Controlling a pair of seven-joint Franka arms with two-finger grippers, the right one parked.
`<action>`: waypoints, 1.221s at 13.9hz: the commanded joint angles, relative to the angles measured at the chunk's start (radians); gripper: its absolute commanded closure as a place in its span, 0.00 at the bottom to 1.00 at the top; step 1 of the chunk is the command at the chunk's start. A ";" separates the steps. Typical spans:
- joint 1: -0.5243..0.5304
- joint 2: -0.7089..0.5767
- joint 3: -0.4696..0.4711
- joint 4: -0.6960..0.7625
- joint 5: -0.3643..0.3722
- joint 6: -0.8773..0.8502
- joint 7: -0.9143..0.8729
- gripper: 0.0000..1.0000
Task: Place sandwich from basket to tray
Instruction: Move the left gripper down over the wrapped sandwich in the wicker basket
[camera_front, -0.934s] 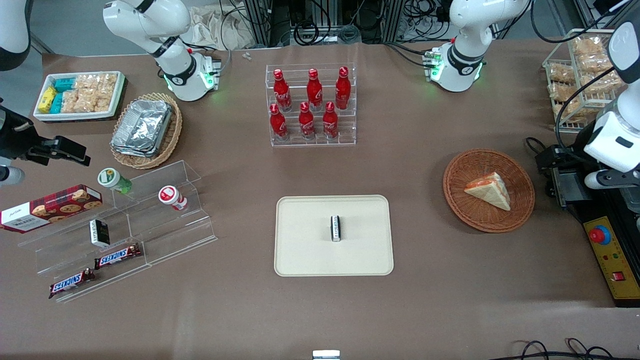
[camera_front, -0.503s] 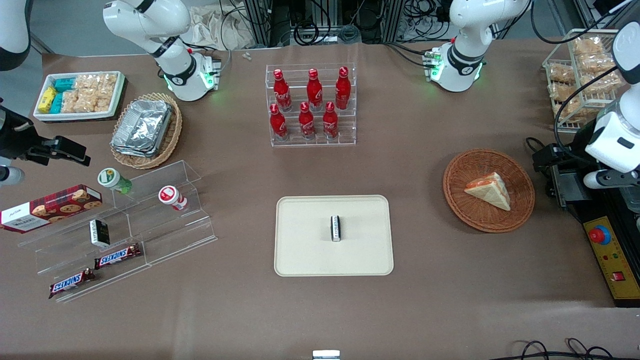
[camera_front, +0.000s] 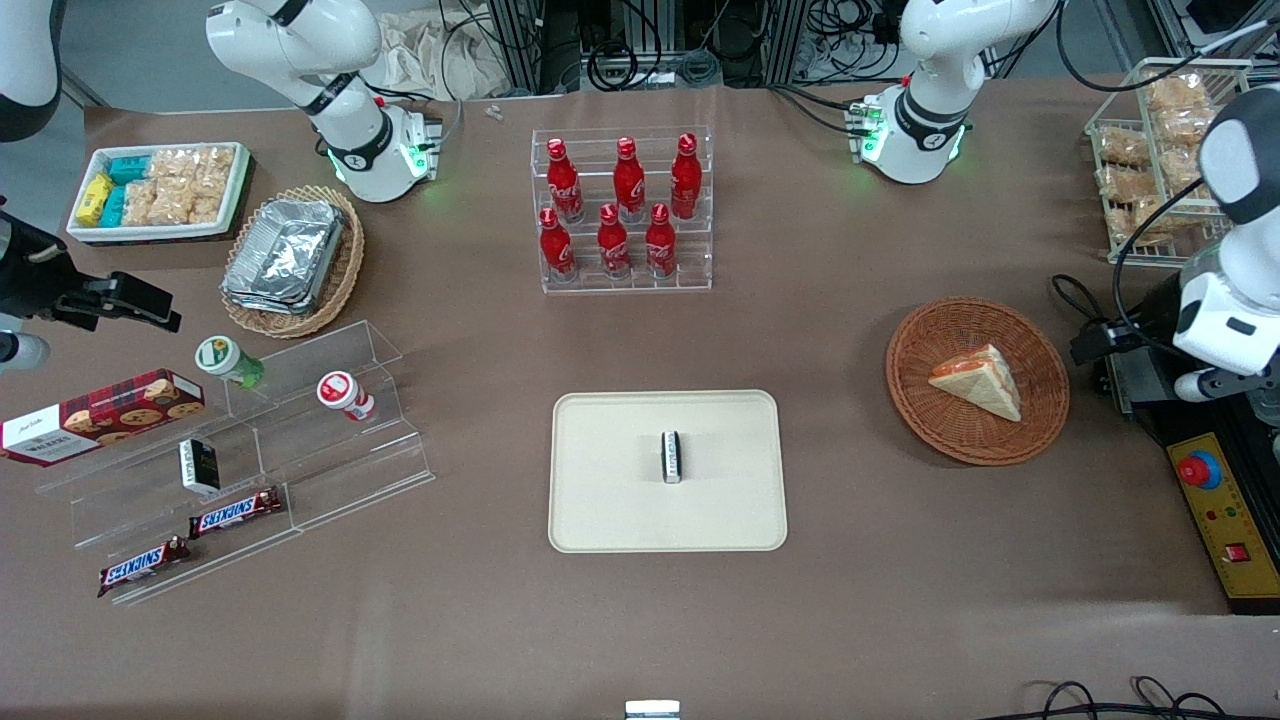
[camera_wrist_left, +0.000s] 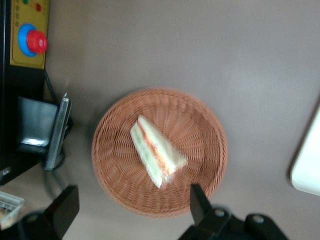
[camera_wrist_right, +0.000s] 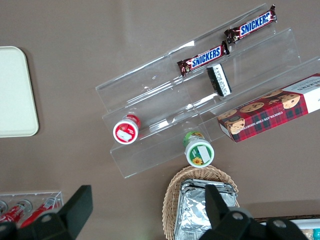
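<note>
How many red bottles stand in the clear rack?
6: three red bottles on the upper step, three on the lower, nearer the camera. The gripper hovers open above the basket.

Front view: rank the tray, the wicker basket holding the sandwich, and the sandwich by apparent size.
1. Tray
2. Basket
3. Sandwich, lying in the basket

The gripper hangs open above the basket.

pale sandwich (camera_front: 977, 382) wedge lies in wicker basket (camera_front: 1040, 430); beige tray (camera_front: 610, 510) apart.
</note>
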 joint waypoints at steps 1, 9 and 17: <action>-0.004 -0.070 -0.020 -0.222 0.020 0.202 -0.248 0.09; -0.007 0.091 -0.037 -0.250 0.022 0.328 -0.488 0.02; -0.001 0.128 -0.036 -0.285 0.016 0.392 -0.600 0.03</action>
